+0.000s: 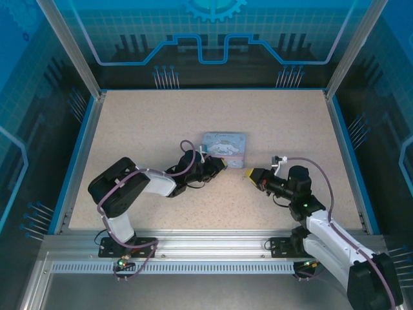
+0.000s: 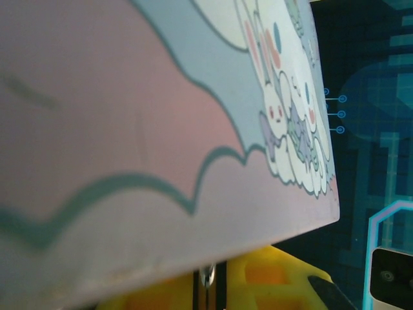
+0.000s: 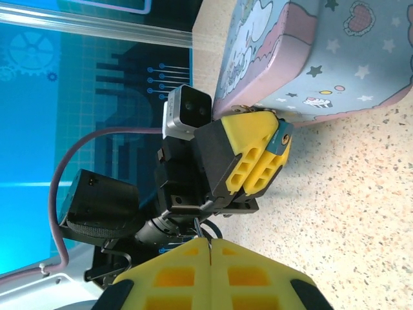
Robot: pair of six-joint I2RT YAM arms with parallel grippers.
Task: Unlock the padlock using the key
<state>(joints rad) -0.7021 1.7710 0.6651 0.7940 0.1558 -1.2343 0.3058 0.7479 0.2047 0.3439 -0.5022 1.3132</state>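
Looks down from above on a speckled beige bench (image 1: 129, 129) fenced by blue walls. Finds the left arm (image 1: 139, 184) bent across from the near-left toward the middle, and the right arm (image 1: 326, 229) reaching in from the near-right corner. Places a pale blue cartoon-printed tin (image 1: 224, 145) flat near the bench's centre, lid up, just beyond the two arm tips.

Puts the left end effector (image 1: 221, 164) right at the tin's near edge, touching it or all but touching. From the right wrist, shows its yellow fingers (image 3: 258, 161) drawn almost together against the tin's lower rim. From the left wrist, sees the printed lid looming just above them, with only a thin slit left between the two.

Sets the right end effector (image 1: 250, 173) apart from the tin, near its right corner, tip aimed toward the left one. Shows its jaws pressed fully together, seam to seam; no telling about any thin object in that seam.

Spots the padlock (image 2: 206, 276), a tiny grey metal bit, pinched in the slit of the left end effector just under the tin's edge.
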